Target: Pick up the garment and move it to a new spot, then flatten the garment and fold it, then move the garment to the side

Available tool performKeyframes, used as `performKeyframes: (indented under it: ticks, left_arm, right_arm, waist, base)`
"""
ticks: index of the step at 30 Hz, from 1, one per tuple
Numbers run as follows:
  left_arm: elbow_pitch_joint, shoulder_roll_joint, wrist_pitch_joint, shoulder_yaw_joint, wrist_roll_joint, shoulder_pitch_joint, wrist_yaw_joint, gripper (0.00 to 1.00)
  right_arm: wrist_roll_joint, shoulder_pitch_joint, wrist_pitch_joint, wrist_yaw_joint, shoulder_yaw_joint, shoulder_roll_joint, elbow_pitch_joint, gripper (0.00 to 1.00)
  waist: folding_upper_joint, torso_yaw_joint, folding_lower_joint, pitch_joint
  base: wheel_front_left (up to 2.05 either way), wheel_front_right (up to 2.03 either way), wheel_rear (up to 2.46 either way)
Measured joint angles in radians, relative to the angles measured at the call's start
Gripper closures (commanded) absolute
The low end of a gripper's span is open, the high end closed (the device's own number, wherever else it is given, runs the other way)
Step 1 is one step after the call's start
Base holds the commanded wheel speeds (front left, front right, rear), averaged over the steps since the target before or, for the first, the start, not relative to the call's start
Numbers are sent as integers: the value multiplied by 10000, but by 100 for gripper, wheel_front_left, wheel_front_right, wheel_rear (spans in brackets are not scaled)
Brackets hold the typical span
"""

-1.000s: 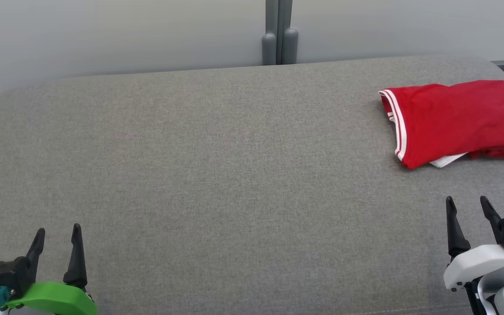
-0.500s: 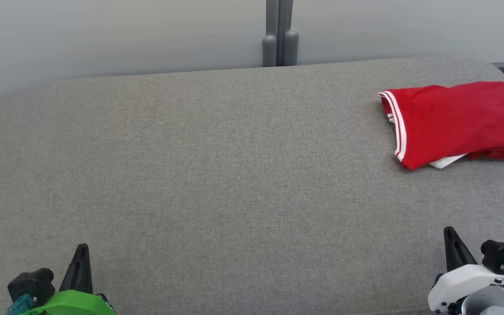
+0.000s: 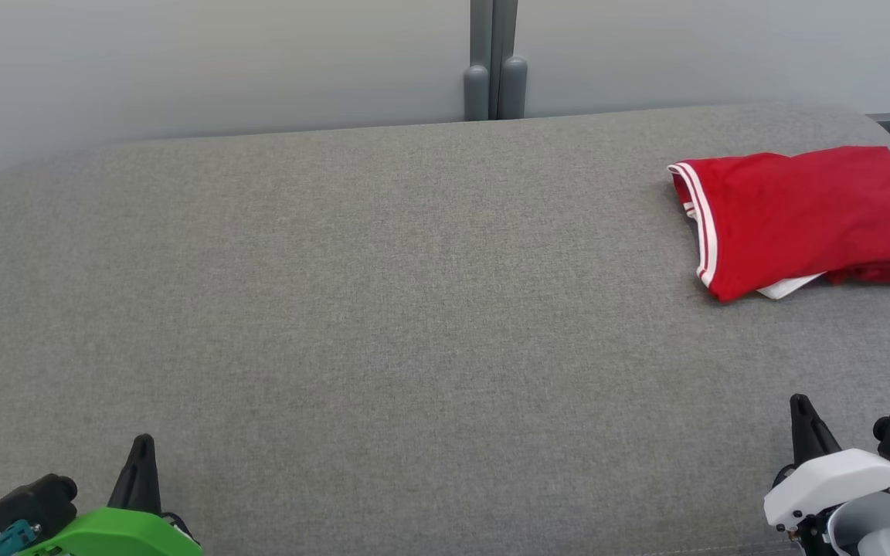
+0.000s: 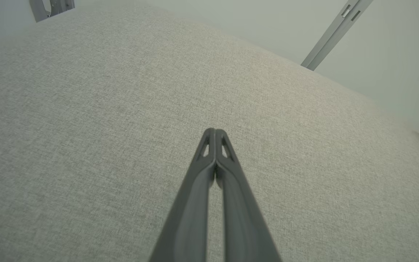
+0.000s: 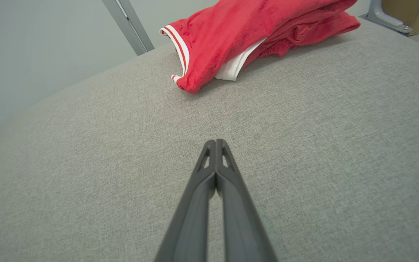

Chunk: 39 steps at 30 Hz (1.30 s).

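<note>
Red garment (image 3: 800, 220) folded at the table's (image 3: 414, 324) far right end: likely soft, light, floppy; best pinched by the striped edge (image 3: 706, 232). Left gripper (image 4: 215, 131) and right gripper (image 5: 215, 142) closed tight, empty.

The folded red fabric garment (image 3: 808, 216) with white-striped trim runs off the head view's right edge; a white layer (image 3: 786, 286) beneath it is mostly hidden. The bottom edge cuts off the green-cased left claw (image 3: 141, 452) and white-cased right claw (image 3: 800, 413).

A grey fabric surface (image 3: 383, 293) carries a folded red garment (image 3: 800, 216) at its far right.
</note>
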Motion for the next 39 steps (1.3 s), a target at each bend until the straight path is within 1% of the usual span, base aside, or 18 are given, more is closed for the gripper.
performKeyframes:
  ticks: [7, 21, 23, 26, 39]
  left_arm:
    - [-2, -201, 263, 163, -715, -15, -184, 100]
    - [0, -385, 704, 575, -2075, -70, -476, 100]
    - [0, -437, 790, 627, -2245, -81, -527, 100]
    - [0, -512, 880, 671, -2604, -89, -585, 100]
    - [6, -688, 1319, 1039, -3952, -305, -876, 100]
  right_arm:
    - [849, -63, 282, 151, -205, 186, -6, 100]
    - [2506, -273, 734, 453, -627, 334, -35, 100]
    - [2767, -291, 819, 535, -673, 376, -40, 100]
    - [3112, -377, 878, 558, -738, 476, -50, 100]
    - [4794, -568, 1329, 915, -1137, 639, -125, 100]
  waist:
    - [0, -1, 0, -27]
    - [0, 0, 0, -80]
    - [0, 0, 0, -88]
    - [1, 0, 0, -99]
    - [0, 2, 0, -152]
  base:
    - [0, 0, 0]
    - [0, 0, 0]
    - [0, 0, 0]
    - [0, 0, 0]
    - [0, 0, 0]
